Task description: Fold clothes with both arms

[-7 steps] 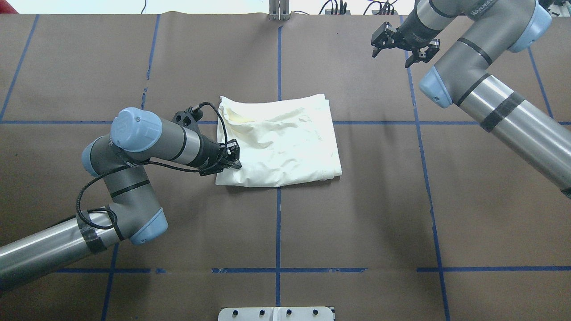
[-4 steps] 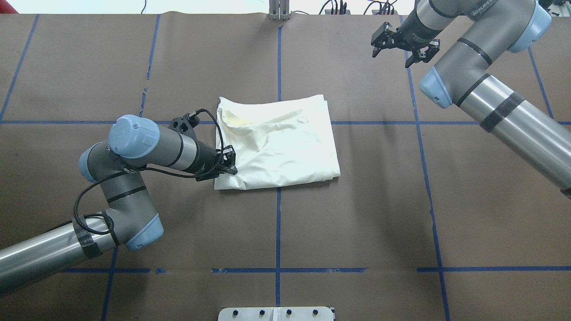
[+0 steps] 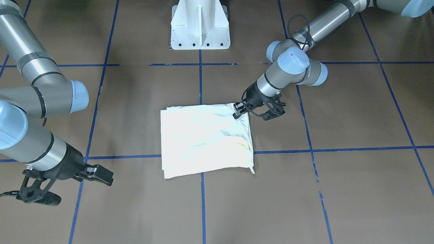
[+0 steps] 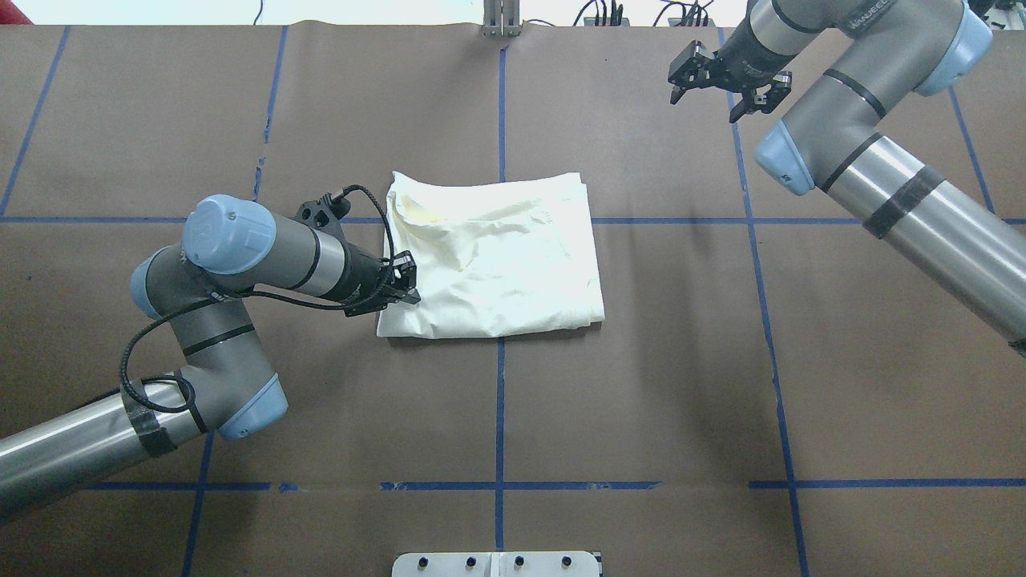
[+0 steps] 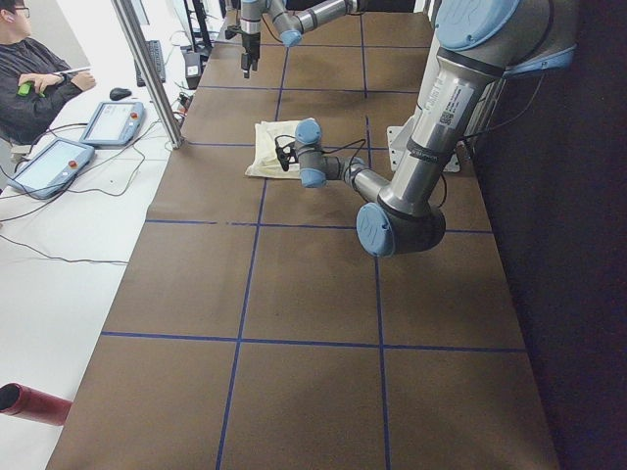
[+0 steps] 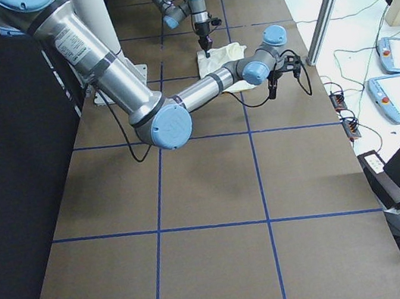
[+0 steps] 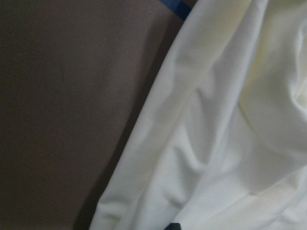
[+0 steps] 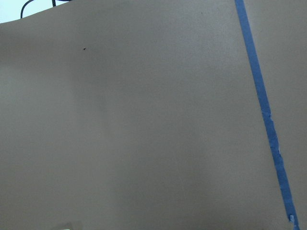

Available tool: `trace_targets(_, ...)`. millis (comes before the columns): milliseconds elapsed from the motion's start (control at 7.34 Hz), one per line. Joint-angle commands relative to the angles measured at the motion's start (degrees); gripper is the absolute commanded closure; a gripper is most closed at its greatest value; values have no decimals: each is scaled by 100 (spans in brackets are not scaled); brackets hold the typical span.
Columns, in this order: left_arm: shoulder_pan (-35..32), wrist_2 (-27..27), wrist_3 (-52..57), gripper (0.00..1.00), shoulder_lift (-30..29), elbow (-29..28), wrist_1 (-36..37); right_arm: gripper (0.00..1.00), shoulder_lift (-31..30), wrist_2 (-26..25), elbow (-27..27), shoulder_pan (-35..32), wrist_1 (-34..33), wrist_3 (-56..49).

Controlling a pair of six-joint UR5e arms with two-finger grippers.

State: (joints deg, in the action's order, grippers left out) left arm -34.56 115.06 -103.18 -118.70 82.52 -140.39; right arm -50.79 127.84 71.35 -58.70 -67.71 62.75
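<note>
The cream shirt (image 4: 493, 260) lies folded into a rough rectangle at the table's middle, plain side up; no print shows. It also shows in the front view (image 3: 203, 140). My left gripper (image 4: 403, 285) sits low at the shirt's left edge near its near-left corner, shut on the fabric there; in the front view it (image 3: 239, 110) is at the shirt's upper right corner. The right part of the left wrist view is filled with creased cream cloth (image 7: 216, 143). My right gripper (image 4: 707, 102) is open and empty, raised over the far right of the table, well away from the shirt.
The table is covered in brown paper (image 4: 641, 401) with a grid of blue tape lines (image 4: 500, 417). The white pedestal base (image 3: 200, 27) stands at the robot's edge. An operator (image 5: 39, 78) and teach pendants (image 5: 49, 162) are beyond the far edge.
My left gripper has drawn back to the left, and the whole shirt has slid a little leftwards with it. The right arm has barely moved.
</note>
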Motion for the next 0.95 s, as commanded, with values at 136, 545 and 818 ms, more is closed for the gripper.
trace_targets(136, -794, 664, 131, 1, 5, 219, 21, 0, -18, 13, 19, -10, 12, 0)
trace_targets(545, -1955, 1264, 1706, 1, 581, 588, 64, 0, -535, 100, 404, -395, -32, -349)
trace_targets(818, -2814, 1256, 3663, 1, 1424, 581, 65, 0, -992, 145, 475, -869, -197, -1443)
